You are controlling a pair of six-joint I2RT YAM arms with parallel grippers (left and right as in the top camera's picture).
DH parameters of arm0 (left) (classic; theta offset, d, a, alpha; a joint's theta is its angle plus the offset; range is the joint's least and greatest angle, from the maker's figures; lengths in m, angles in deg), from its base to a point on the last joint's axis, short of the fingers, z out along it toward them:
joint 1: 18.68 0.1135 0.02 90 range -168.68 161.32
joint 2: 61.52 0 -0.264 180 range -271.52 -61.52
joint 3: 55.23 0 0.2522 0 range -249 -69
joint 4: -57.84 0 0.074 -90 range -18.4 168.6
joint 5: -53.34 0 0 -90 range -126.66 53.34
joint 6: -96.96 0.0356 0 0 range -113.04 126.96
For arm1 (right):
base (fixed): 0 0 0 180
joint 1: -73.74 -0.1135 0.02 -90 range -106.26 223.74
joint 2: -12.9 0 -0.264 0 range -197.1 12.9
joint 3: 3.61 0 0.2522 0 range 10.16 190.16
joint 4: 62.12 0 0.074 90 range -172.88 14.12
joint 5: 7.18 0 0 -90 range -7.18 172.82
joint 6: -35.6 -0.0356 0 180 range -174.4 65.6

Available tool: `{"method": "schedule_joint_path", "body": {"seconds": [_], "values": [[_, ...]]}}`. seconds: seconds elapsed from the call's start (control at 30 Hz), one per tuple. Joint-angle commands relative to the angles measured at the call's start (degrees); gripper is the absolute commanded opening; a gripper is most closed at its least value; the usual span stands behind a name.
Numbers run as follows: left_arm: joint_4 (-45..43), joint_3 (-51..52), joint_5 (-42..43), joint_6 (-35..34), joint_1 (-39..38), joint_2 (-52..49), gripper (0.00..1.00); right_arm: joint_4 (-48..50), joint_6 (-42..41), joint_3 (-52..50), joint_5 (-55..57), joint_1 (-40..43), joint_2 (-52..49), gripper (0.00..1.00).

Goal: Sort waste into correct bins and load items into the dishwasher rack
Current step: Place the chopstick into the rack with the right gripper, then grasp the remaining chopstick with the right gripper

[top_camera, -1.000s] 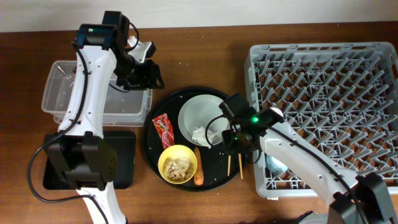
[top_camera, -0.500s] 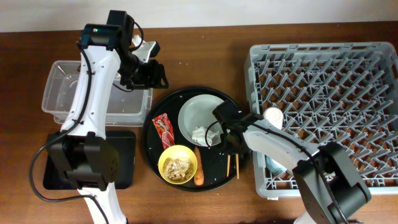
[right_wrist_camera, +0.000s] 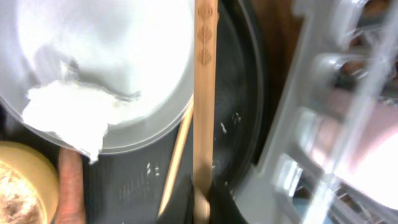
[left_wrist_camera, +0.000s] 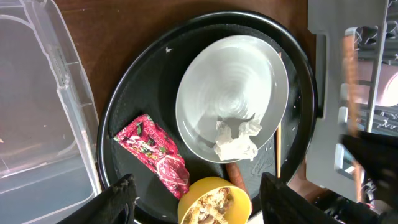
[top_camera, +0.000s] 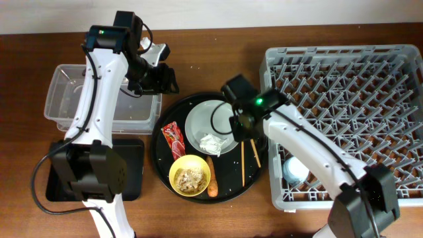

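Wooden and patterned near its top, one chopstick (right_wrist_camera: pixel 204 93) is pinched in the right claw (top_camera: pixel 243 127), which hangs over the right side of the round black tray (top_camera: pixel 228 182). The stick runs up past the rim of the grey plate (top_camera: pixel 201 122). A second chopstick (top_camera: pixel 242 165) lies flat on the round tray, just beside the plate's edge. On the plate sits a crumpled white tissue (left_wrist_camera: pixel 235 140). Left of the plate lies the red wrapper (left_wrist_camera: pixel 152 155). Below it stands the yellow bowl (top_camera: pixel 177 166) with beige scraps (top_camera: pixel 192 176) inside. The orange carrot piece (top_camera: pixel 211 182) rests against the bowl's right side.

To the right stands the grey dish rack (top_camera: pixel 344 86), with a blue cup (top_camera: pixel 294 170) near its lower left corner. The left claw (top_camera: pixel 164 78) hovers between the clear tub (top_camera: pixel 66 92) and the round tray, fingers (left_wrist_camera: pixel 121 193) spread wide and holding nothing. The shallow black bin (top_camera: pixel 132 165) sits below the tub.
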Motion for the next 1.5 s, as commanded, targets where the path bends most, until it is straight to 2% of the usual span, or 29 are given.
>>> {"method": "schedule_joint_path", "body": {"seconds": [0.0,0.1,0.23,0.3,0.43,0.57,0.73,0.77,0.8,0.9,1.0,1.07,1.13,1.23,1.3,1.47], "values": [[-1.7,1.9,0.0,-1.7,-2.4,1.0,0.62,-6.2,1.7,9.0,0.4,4.9,2.7,0.04],[-8.4,9.1,-0.2,-3.0,-7.8,1.0,0.62,-12.1,4.2,12.5,-0.2,15.7,4.3,0.04],[-15.3,13.7,-0.4,-3.0,-14.4,0.9,0.63,-9.8,17.5,12.4,-9.6,28.7,3.8,0.04],[-16.9,13.7,-1.0,-3.3,-16.1,0.9,0.72,-8.7,20.8,12.4,-9.6,32.3,2.6,0.04],[-16.9,13.8,-9.4,-10.2,-18.4,0.9,0.74,-5.0,26.1,12.3,-9.1,36.2,-1.7,0.04],[-18.1,15.1,-12.9,-15.4,-20.0,0.9,0.86,-3.1,26.8,12.3,-7.4,38.3,-6.6,0.04],[-18.4,15.8,-14.6,-15.6,-20.1,0.9,0.98,-2.3,27.0,12.3,-7.5,38.4,-10.8,0.06],[-18.4,15.8,-14.6,-15.6,-20.1,0.9,0.99,-2.5,27.0,12.3,-7.7,38.4,-11.2,0.11],[-18.4,15.8,-14.5,-15.6,-20.1,0.9,0.99,-2.7,27.0,12.3,-8.0,38.4,-11.6,0.23],[-17.7,15.8,-14.1,-15.6,-20.1,0.9,0.99,-3.1,26.2,12.2,-8.1,38.4,-11.6,0.41],[-17.0,15.8,-12.8,-15.6,-20.1,0.9,0.99,-3.4,25.2,12.5,-8.2,38.4,-11.5,0.43],[-16.4,15.8,-13.0,-15.5,-20.1,0.9,0.98,-8.2,23.9,16.3,-10.5,38.4,-11.0,0.47],[-16.3,15.8,-15.2,-15.5,-20.1,0.9,0.98,-21.1,23.8,25.6,-24.6,38.2,-9.9,0.52],[-16.2,15.8,-16.9,-15.5,-19.6,0.9,0.98,-32.5,24.2,28.5,-30.1,34.3,-8.7,0.52],[-16.2,15.8,-17.0,-15.5,-18.4,0.9,0.98,-32.8,21.3,27.4,-30.1,30.0,-8.7,0.46],[-14.7,15.8,-16.7,-15.2,-10.9,0.9,0.97,-29.3,17.4,23.8,-29.3,19.2,-8.7,0.45]]}}
